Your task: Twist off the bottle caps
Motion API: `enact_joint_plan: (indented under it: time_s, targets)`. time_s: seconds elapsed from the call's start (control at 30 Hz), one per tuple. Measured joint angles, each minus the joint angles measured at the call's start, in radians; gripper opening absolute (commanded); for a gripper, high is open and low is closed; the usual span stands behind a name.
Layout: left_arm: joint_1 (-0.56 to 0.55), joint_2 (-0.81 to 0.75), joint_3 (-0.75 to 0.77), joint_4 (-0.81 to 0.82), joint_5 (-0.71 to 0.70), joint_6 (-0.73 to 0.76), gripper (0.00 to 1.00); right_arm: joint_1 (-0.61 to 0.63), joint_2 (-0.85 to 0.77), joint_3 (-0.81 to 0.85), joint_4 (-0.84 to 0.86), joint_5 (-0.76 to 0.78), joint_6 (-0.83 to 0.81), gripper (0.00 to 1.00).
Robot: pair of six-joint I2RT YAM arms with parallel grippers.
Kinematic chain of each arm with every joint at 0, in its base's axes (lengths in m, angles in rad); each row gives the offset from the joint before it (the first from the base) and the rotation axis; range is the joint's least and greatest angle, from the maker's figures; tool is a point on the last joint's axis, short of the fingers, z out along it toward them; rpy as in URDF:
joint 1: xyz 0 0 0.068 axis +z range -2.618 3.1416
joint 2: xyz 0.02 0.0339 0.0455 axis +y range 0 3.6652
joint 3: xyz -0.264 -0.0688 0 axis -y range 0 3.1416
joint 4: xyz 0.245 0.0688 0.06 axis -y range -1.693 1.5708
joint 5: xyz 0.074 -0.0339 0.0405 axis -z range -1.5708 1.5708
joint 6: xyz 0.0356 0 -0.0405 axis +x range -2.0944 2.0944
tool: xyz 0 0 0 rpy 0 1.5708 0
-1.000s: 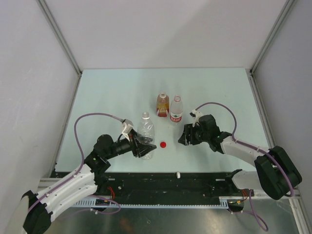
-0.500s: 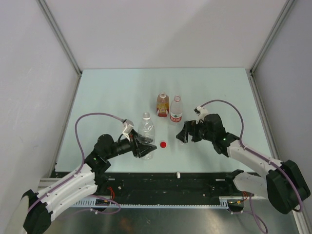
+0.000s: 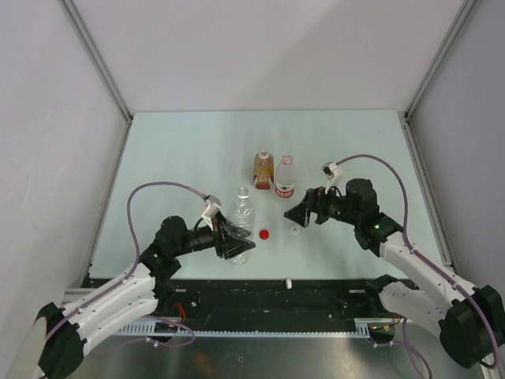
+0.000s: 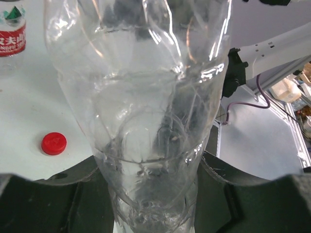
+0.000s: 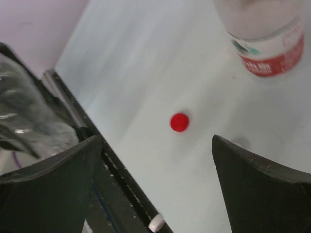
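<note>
My left gripper point(image 3: 235, 241) is shut on the lower body of the plain clear bottle point(image 3: 241, 215), which fills the left wrist view point(image 4: 146, 97) between the black fingers point(image 4: 43, 194). The red cap point(image 3: 264, 234) lies loose on the table just right of that bottle, seen also in the right wrist view point(image 5: 179, 122). A small white cap point(image 3: 293, 230) lies on the table under my right gripper point(image 3: 295, 215), which hangs open and empty point(image 5: 155, 138). The amber bottle point(image 3: 263, 170) and the red-and-white labelled bottle point(image 3: 285, 178) stand upright behind.
Another white cap point(image 3: 289, 283) rests on the black rail at the table's near edge, also seen in the right wrist view point(image 5: 157, 224). Grey walls enclose the pale table point(image 3: 181, 150) on three sides. Cables loop off both arms.
My right gripper has opened wide and drawn back up, and a white cap now lies on the table below it. The left gripper has shifted slightly right with the clear bottle.
</note>
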Motion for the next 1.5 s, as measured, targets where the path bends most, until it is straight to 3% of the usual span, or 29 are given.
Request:
enact_joint_plan:
  time_s: [0.27,0.63,1.13,1.3,1.5]
  targets:
    - [-0.018,0.072,0.007,0.035,0.033,-0.021,0.00,0.000,-0.043,0.077,0.082,-0.141,0.059,0.99]
    - [-0.130,0.220,0.077,0.080,0.043,-0.025,0.00,0.006,0.001,0.077,0.281,-0.333,0.214,0.99]
    - [-0.206,0.389,0.179,0.111,0.079,-0.017,0.00,0.034,0.020,0.077,0.358,-0.364,0.262,0.87]
    - [-0.216,0.410,0.180,0.111,0.096,-0.017,0.00,0.043,0.020,0.077,0.364,-0.364,0.262,0.70]
    - [-0.224,0.429,0.195,0.111,0.108,-0.016,0.01,0.054,0.020,0.077,0.378,-0.364,0.262,0.32]
